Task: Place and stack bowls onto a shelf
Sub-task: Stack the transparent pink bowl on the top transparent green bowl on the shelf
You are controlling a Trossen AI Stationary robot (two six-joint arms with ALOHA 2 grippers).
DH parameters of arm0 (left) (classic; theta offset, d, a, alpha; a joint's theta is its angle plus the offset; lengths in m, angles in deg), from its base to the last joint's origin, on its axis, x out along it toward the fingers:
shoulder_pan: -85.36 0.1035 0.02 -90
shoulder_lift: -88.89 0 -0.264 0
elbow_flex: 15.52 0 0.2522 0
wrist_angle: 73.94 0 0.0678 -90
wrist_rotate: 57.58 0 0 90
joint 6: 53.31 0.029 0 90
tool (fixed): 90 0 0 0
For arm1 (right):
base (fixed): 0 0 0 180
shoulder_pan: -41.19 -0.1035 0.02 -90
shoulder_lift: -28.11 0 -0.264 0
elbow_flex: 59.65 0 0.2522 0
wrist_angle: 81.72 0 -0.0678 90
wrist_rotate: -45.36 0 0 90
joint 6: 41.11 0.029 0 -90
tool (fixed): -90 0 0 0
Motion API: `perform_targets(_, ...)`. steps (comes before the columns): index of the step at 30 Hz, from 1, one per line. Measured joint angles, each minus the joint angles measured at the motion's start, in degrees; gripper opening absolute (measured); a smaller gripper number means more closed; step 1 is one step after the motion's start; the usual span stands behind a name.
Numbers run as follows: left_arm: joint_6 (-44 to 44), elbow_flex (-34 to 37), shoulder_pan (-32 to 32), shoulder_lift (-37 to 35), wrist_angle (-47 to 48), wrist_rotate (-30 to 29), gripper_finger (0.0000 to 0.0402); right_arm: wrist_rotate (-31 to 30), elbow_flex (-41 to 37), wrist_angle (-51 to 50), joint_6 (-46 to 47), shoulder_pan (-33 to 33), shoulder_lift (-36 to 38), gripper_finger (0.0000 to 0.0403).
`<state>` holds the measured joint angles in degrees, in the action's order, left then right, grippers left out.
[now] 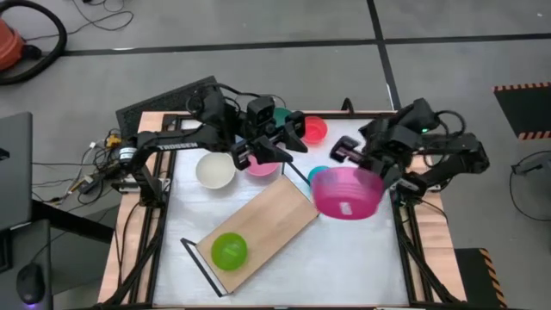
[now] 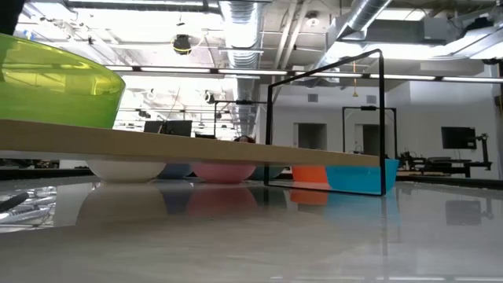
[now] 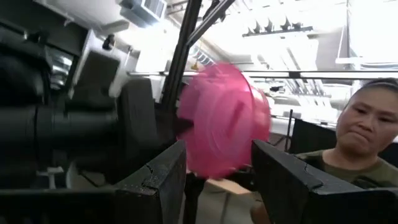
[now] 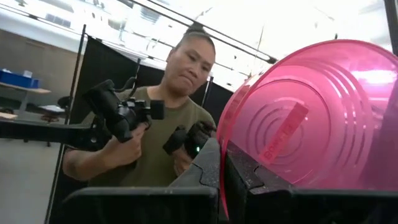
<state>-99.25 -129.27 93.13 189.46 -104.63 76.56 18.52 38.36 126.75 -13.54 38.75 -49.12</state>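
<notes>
- We note the right gripper (image 1: 343,155) clamped shut on the rim of the pink bowl (image 1: 347,192). The right wrist view shows the rim pinched between the two fingers, with the bowl wall standing on edge.
- The pink bowl hangs in the air off the right end of the shelf (image 1: 256,228), tilted, touching nothing else. We judge it is held by the rim so that it can be lowered onto the board mouth up.
- The shelf lies diagonally across the table (image 1: 344,258). Only the lime green bowl (image 1: 229,251) sits on it, at the near left end, so most of the board is free. We judge the task is at an early stage.
- The left gripper (image 1: 274,148) hovers over the far middle of the table with its fingers apart and nothing between them, as the left wrist view shows. It points towards the pink bowl, and we take it as waiting.
- Still on the table beyond the shelf are the cream bowl (image 1: 214,170), a smaller magenta bowl (image 1: 263,166), the red bowl (image 1: 314,130) and the cyan bowl (image 1: 318,174). A teal edge (image 1: 285,114) shows behind the left arm.
- In the low view the wire loop frame (image 2: 324,126) stands at the shelf's right end. We judge the pink bowl must clear it on its way down.
- A person (image 4: 163,124) stands at the near side of the table holding hand controls.
</notes>
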Motion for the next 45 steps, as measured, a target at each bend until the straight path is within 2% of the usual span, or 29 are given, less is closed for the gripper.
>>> perform_targets(4, 1.19, 0.00, 0.00, -0.02, -0.09, 0.84, 0.0165, -0.50, 0.00, 0.77, 0.79, 0.54, -2.41, 0.0023)
perform_targets(10, 0.83, 0.00, -0.57, -0.02, -0.43, 6.14, 0.0165, -0.94, -0.02, 8.16, 7.21, 2.48, -5.40, 0.0023)
perform_targets(14, -0.98, 0.00, -1.74, 0.00, -7.01, 11.62, 0.0165, -0.94, -0.02, 12.53, 10.87, 4.32, -5.63, 0.0023)
perform_targets(17, -2.75, -0.07, -2.30, -0.11, -11.28, 13.25, 0.0165, -0.96, -0.02, 12.46, 11.04, 5.39, -5.55, 0.0023)
perform_targets(23, -3.42, -0.07, -2.27, -0.09, -10.73, 12.98, 0.0165, -1.15, -0.02, 12.45, 11.08, 6.01, -5.60, 0.0023)
perform_targets(28, -1.21, -0.04, -1.23, -0.04, -4.79, 13.84, 0.0165, -1.77, -0.04, 14.27, 12.65, 4.49, -5.32, 0.0023)
perform_targets(32, 1.97, -0.04, 0.45, -0.07, -0.49, 9.21, 0.0165, -0.96, 0.00, 15.82, 13.11, 3.76, -4.38, 0.0023)
perform_targets(34, 2.13, -0.04, 0.85, -0.04, -0.22, 7.55, 0.0165, -0.84, 0.00, 15.45, 13.39, 3.78, -4.42, 0.0023)
perform_targets(45, 3.22, -0.04, -1.13, -0.09, -2.33, 7.13, 0.0165, -0.49, 0.02, 16.31, 15.00, 5.03, -7.20, 0.0023)
